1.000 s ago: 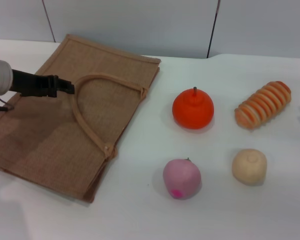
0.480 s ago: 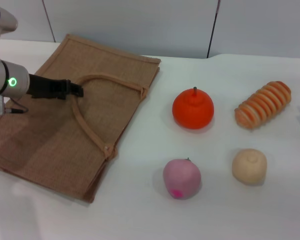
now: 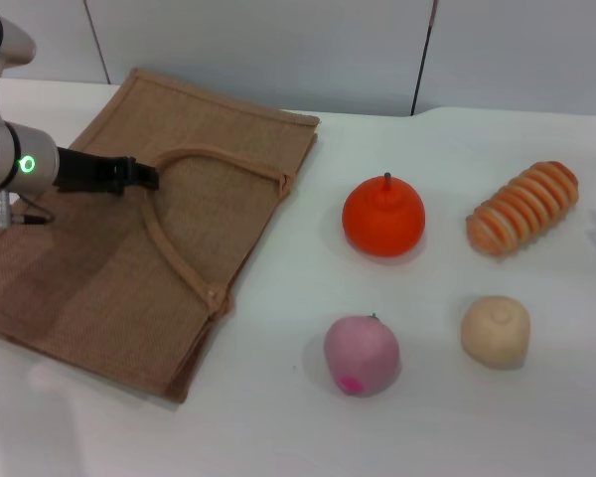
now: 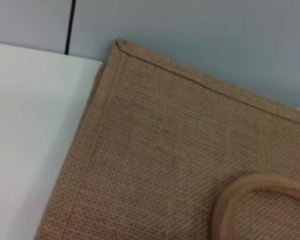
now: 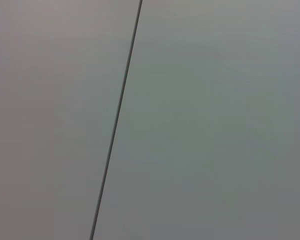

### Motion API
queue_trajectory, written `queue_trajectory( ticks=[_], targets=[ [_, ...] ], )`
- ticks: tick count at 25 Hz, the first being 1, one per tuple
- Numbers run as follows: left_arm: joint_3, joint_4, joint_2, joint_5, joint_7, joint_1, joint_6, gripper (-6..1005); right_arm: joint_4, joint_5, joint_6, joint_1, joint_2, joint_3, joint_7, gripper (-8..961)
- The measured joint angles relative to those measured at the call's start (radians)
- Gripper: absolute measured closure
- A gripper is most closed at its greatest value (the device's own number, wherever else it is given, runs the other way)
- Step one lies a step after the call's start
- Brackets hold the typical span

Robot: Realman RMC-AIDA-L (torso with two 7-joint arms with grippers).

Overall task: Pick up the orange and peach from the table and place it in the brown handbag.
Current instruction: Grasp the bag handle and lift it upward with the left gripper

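The orange [image 3: 382, 219], round with a short dark stem, sits on the white table right of centre. Nearer the front lies the pale pink peach [image 3: 361, 355], its magenta spot facing forward. To the left, the brown handbag [image 3: 89, 278] lies flat, with its loop handle [image 3: 182, 256] resting on top. My left gripper [image 3: 145, 176] hovers over the bag beside the far end of that handle and holds nothing that shows. In the left wrist view I see the handbag's woven corner [image 4: 180, 160] and a curve of handle [image 4: 257, 189]. My right gripper is out of view.
A ridged orange-and-tan loaf [image 3: 523, 208] lies at the right, and a beige ball [image 3: 496, 331] sits in front of it, right of the peach. A grey wall runs behind the table. The right wrist view shows only that wall.
My left arm has moved right over the bag towards the handle's loop, then eased back slightly. The fruits and the bag have not moved.
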Motion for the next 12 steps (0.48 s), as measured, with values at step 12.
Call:
queue_trajectory(
  ticks=[12],
  targets=[
    [0.0, -0.038, -0.001, 0.0, 0.027, -0.013, 0.061, 440, 0.0, 0.0, 0.0, 0.003, 0.0, 0.0, 0.0, 198]
  ],
)
